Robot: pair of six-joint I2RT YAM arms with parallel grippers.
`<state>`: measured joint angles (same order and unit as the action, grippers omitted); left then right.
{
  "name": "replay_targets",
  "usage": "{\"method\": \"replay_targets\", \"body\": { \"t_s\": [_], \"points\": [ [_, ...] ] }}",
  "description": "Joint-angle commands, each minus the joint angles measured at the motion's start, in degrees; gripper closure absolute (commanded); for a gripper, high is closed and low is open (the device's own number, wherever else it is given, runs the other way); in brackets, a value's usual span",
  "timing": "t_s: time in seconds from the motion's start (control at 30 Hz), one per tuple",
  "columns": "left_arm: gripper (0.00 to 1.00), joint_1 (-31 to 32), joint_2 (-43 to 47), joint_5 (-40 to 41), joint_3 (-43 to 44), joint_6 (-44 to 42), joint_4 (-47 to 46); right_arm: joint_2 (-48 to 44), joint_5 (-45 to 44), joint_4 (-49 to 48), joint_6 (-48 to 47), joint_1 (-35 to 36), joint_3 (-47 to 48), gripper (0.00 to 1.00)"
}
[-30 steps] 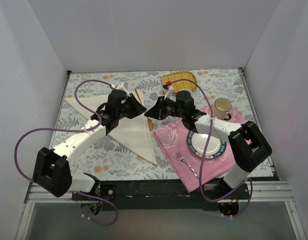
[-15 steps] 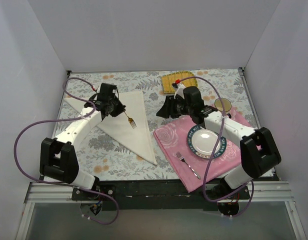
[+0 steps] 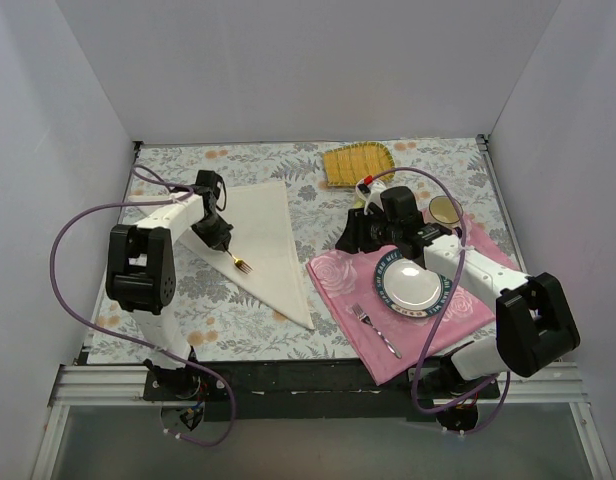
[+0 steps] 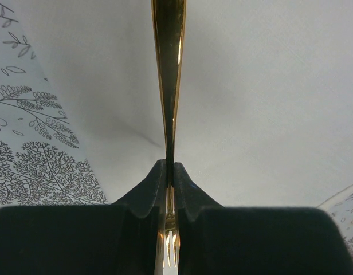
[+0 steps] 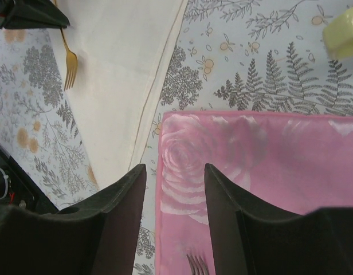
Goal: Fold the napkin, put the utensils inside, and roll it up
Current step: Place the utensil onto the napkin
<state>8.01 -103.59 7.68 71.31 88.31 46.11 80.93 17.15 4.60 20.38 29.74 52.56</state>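
Lowered left gripper [image 3: 226, 245] clamps slim gold fork [image 3: 240, 264] over cream napkin [image 3: 273, 232]; right gripper [image 5: 175, 172] apart.

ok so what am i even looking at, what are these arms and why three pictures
These are two robot arms bolted side by side at the near edge. The wide picture comes from a fixed camera above and behind them; the other two come from a camera on each wrist. On the floral tablecloth lie a cream napkin folded into a triangle, a pink rose placemat carrying a plate and silver fork, a yellow mat and a mug. The left end effector is shut on a gold fork over the napkin. The right end effector is open and empty above the placemat's edge.
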Motion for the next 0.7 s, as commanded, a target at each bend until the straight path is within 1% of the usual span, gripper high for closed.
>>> {"method": "replay_targets", "body": {
  "t_s": [0.0,0.1,0.33,0.67],
  "points": [
    [1.00,-2.0,-1.0,1.9,4.9,-0.1,4.6,-1.6,2.1,-2.2,-0.2,0.1,-2.0,0.47],
    [1.00,-2.5,-2.1,1.6,6.0,0.5,5.7,-1.2,2.5,-2.2,-0.4,0.0,-2.4,0.47],
    [1.00,-2.7,-3.6,4.3,6.6,2.0,7.2,-0.7,2.7,-2.0,-1.4,-0.1,-1.6,0.48],
    [1.00,-3.9,-3.9,5.9,4.3,2.5,5.7,-0.9,2.5,-2.3,-1.0,-0.2,-2.0,0.48]
  ]
}}
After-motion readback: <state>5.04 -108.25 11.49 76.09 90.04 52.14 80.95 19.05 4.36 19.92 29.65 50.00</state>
